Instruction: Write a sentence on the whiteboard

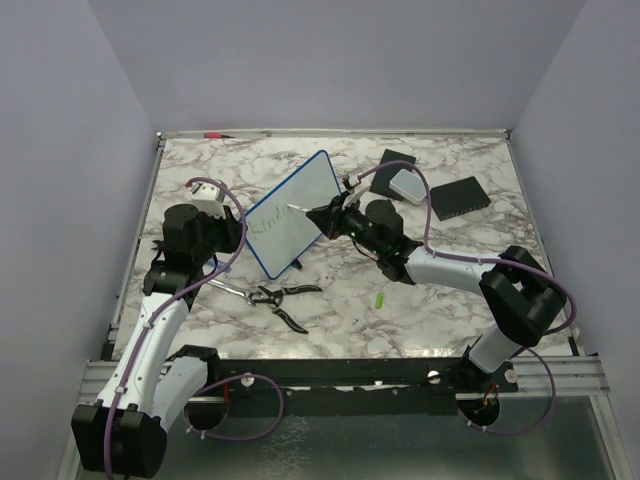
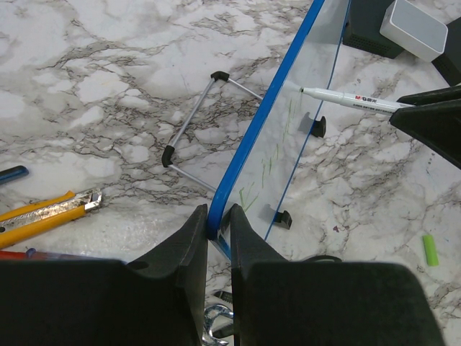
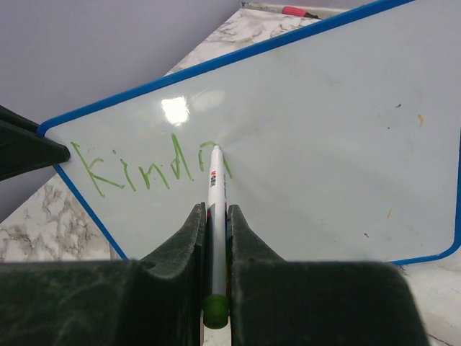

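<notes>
One whiteboard (image 1: pixel 290 212) stands propped mid-table toward the far edge, your left gripper (image 2: pixel 218 216) pinching its frame. Your right gripper (image 3: pixel 215 213) clamps one marker (image 3: pixel 215 176), tip on the green writing (image 3: pixel 130 173); one pliers (image 1: pixel 283 297) lies nearward, apart.

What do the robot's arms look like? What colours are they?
The left arm and the right arm look the same: smooth white tubes joined by chunky black joints. A thin purple cable loops along each arm. At the ends, the jaws are black, flat-sided wedges that narrow to blunt tips.
</notes>
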`<state>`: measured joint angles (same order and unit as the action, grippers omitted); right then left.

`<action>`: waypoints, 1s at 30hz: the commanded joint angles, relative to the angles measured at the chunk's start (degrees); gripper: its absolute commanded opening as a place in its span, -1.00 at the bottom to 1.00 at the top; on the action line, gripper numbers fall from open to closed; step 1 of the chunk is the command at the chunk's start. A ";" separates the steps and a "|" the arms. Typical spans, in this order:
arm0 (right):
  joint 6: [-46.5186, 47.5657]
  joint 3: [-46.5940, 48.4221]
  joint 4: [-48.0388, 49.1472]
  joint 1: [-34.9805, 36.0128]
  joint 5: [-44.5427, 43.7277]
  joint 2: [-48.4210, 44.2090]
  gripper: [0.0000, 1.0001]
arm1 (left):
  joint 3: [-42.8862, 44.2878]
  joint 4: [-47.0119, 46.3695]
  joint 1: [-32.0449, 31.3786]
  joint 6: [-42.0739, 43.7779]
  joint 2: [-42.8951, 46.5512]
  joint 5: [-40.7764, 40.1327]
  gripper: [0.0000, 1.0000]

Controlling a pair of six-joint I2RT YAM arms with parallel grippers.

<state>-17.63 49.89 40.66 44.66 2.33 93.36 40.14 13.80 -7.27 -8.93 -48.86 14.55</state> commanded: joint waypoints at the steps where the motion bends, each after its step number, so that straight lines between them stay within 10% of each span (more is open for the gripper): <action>1: -0.21 -1.28 -0.06 0.15 -2.00 -0.11 -0.98 | -0.61 0.26 -0.37 0.87 0.76 -0.20 -0.95; 30: 0.59 -3.91 -0.23 0.16 0.57 -7.65 -0.98 | -0.72 0.22 -0.32 1.00 0.79 -0.22 -0.94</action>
<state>-17.93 47.42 40.56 44.66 2.37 87.83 40.10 13.80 -7.27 -8.93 -48.75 14.55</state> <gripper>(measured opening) 0.105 0.156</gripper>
